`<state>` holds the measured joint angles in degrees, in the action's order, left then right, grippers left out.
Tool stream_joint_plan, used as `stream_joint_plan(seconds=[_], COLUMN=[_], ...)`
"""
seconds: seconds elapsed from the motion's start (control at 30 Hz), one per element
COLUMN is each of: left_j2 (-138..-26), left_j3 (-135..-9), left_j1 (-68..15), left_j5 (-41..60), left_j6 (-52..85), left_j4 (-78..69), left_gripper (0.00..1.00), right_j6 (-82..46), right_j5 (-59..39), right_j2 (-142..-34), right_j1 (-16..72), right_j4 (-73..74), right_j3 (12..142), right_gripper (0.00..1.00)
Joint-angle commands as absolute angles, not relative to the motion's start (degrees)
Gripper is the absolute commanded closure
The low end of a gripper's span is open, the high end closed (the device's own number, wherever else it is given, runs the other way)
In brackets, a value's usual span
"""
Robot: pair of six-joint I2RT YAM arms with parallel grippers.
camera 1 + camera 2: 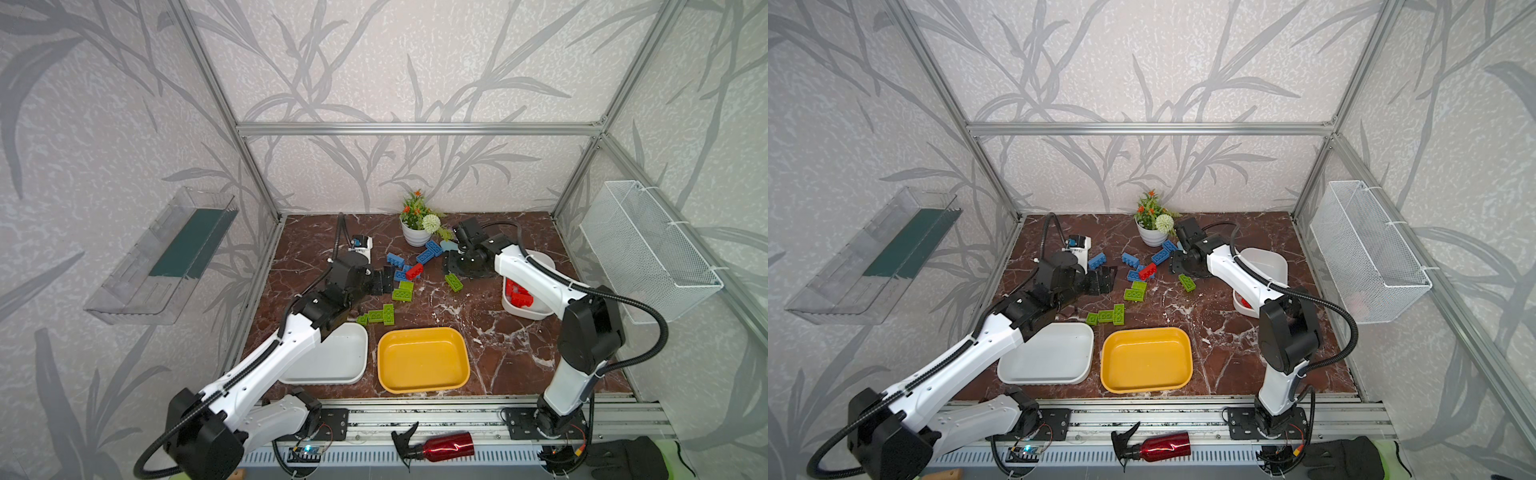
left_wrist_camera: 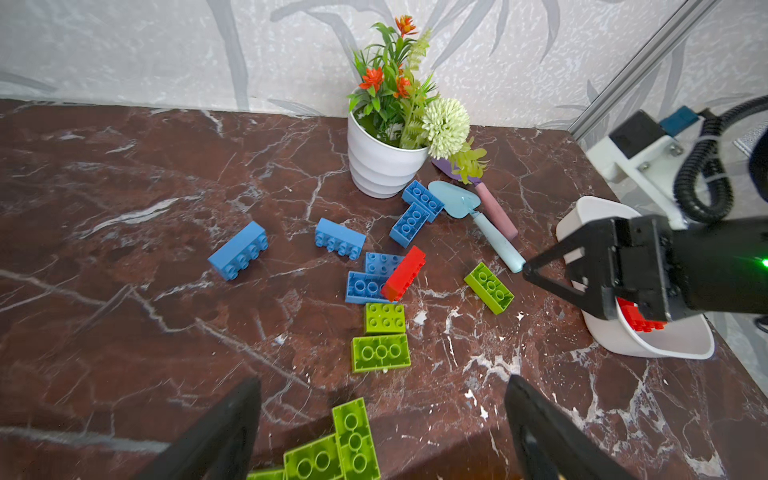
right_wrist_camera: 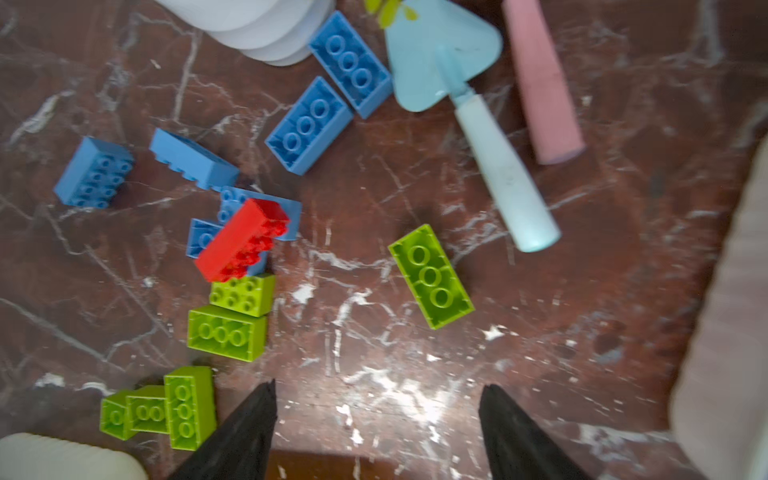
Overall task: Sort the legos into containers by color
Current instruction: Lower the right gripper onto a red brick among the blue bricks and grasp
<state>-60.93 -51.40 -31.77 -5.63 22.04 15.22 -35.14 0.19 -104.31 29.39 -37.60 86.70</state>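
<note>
Loose legos lie mid-table: several blue bricks (image 1: 395, 259), one red brick (image 1: 414, 271) leaning on two of them, a green pair (image 1: 402, 291), a lone green brick (image 1: 454, 282) and a row of three green ones (image 1: 379, 316). The white tub (image 1: 525, 312) at the right holds red bricks (image 1: 519, 295). A second white tub (image 1: 353, 332) and the yellow tub (image 1: 424, 361) stand empty at the front. My left gripper (image 2: 383, 379) hangs open over the green row (image 2: 353, 436). My right gripper (image 3: 380, 384) hovers open and empty beside the lone green brick (image 3: 432, 276).
A white ribbed flower pot (image 1: 415, 235) stands at the back, with a blue shovel (image 2: 478, 216) and a pink-handled one (image 2: 496, 210) beside it. A wire basket (image 1: 648, 249) hangs on the right wall, a clear shelf (image 1: 166, 257) on the left. A red spray bottle (image 1: 440, 446) lies on the front rail.
</note>
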Motion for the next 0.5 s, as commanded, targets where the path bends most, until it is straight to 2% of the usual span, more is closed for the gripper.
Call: stream_joint_plan(seconds=[0.0,0.23,0.47], left_j2=[-54.8,-42.3,-38.8], left_j3=[-48.5,-42.5,-42.7], left_j1=[-31.2,-31.0,-30.8], left_j5=[-9.9,-15.2,-17.3], left_j6=[22.9,23.7,22.7], left_j4=[19.2,21.9,25.2], left_gripper=[0.09,0.09,0.09], right_j6=[-41.1,-46.0,-46.4], right_j5=[-3.4,-3.9,-1.1], right_j2=[-109.3,-119.0,-124.6], right_j1=[31.2,33.9,35.3], right_j4=[-31.3,-27.9,-29.6], right_j3=[88.7,95.4,101.1], right_gripper=[0.21,0.20,0.20])
